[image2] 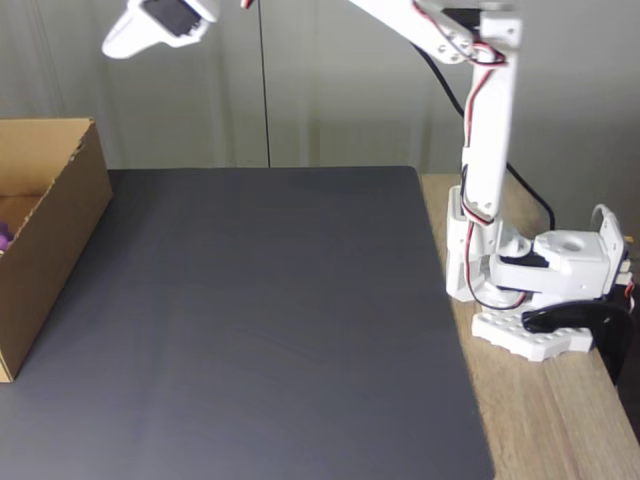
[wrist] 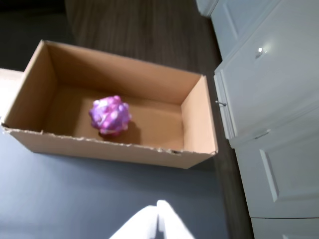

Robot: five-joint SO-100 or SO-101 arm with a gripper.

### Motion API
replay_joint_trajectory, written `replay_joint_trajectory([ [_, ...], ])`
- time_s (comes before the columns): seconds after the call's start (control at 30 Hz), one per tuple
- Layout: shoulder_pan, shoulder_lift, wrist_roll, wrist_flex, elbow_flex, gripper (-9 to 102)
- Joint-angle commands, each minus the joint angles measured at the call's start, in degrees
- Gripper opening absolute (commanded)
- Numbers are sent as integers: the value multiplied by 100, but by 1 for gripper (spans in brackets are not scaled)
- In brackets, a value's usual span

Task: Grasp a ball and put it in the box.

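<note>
Wrist view, near to far: my gripper (wrist: 158,219) shows nearest, white fingers pressed together, holding nothing, short of the box (wrist: 192,119). Inside the box, the ball (wrist: 110,115) rests on its floor, nearer the front wall. I judge placement done; next I retract, staying high above the box rim.

In the fixed view the box (image2: 50,230) was cut off by the left edge, and its wall hid all but a purple sliver of the ball (image2: 4,237). The gripper (wrist: 158,222) was blurred and cropped in the wrist view; it was shut, holding nothing.
</note>
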Motion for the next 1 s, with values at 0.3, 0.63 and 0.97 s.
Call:
replay_joint_trajectory([
  [0.3, -97, 2619, 18, -1459, 3981, 0],
  [0.63, 18, 4597, -26, -2364, 7022, 0],
  [0.97, -158, 6161, -88, -2514, 8684, 0],
])
